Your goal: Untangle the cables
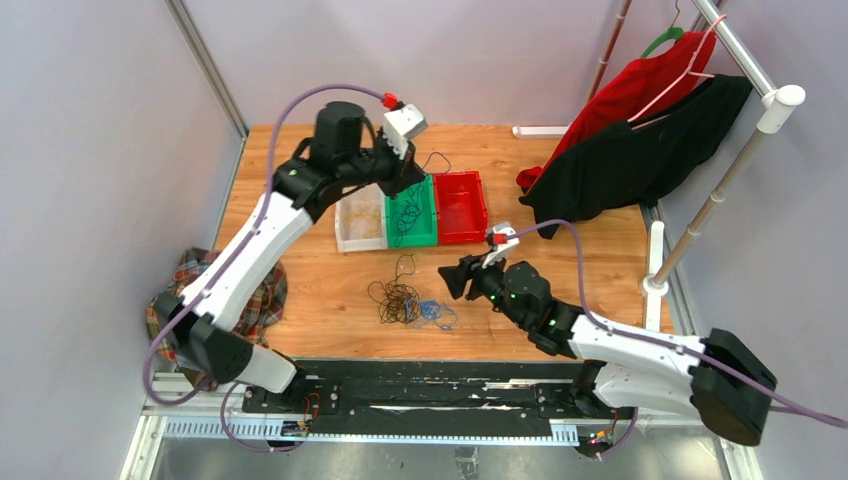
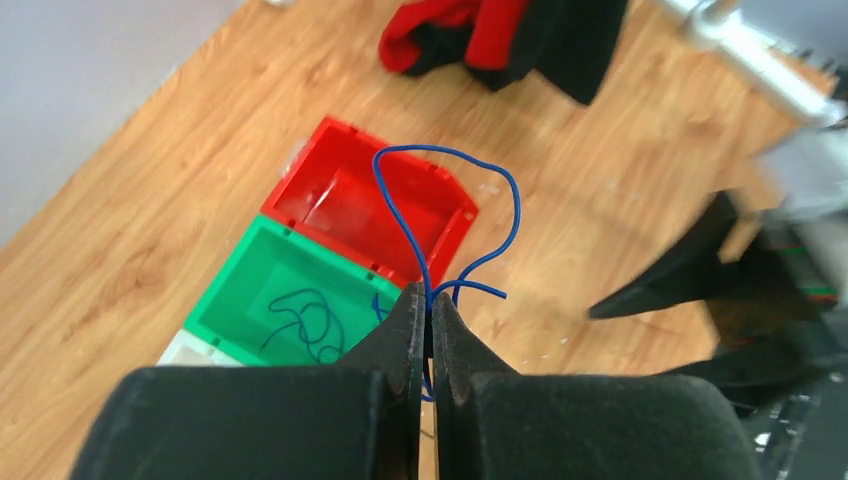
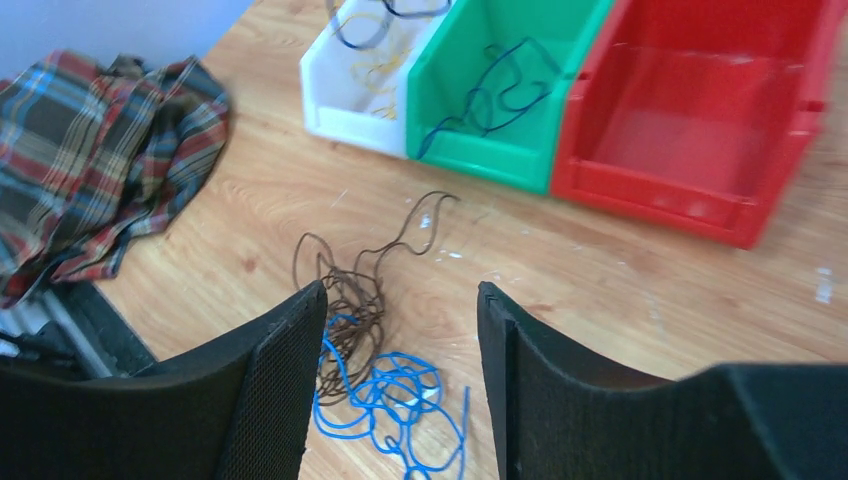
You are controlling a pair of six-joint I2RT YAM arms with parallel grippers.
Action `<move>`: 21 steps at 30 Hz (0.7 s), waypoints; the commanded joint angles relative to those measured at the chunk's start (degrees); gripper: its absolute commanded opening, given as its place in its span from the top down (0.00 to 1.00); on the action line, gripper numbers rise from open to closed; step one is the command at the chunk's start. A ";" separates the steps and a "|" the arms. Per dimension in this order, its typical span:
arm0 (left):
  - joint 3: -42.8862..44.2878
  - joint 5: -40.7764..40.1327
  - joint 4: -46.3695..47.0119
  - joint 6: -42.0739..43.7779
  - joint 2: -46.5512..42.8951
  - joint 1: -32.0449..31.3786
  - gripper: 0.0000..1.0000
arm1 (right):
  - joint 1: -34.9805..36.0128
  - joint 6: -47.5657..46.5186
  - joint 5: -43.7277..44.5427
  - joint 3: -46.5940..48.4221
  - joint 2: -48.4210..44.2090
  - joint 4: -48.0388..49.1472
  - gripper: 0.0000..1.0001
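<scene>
Wooden table carries thin cables, dark strands knotted with blue loops

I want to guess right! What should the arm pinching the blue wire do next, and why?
Probably move the left gripper over the green bin and open its jaws. It pinches a blue wire in the air, and that bin already holds another blue wire.

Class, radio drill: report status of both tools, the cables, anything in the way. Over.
Left tool shut on blue cable, above green bin. Right tool open over tangled pile. Nothing blocking.
</scene>
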 commanded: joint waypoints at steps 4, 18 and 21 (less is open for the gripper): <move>0.32 -8.42 8.75 6.80 10.95 0.15 1.00 | -0.07 -2.82 14.45 -3.97 -12.93 -10.89 0.43; -3.85 -19.92 18.96 11.91 28.75 3.30 1.00 | -0.77 -5.20 17.79 -4.43 -18.22 -15.46 0.44; -4.16 -22.05 19.55 12.10 31.85 3.21 0.99 | -0.90 -5.65 17.71 -3.89 -18.39 -15.88 0.44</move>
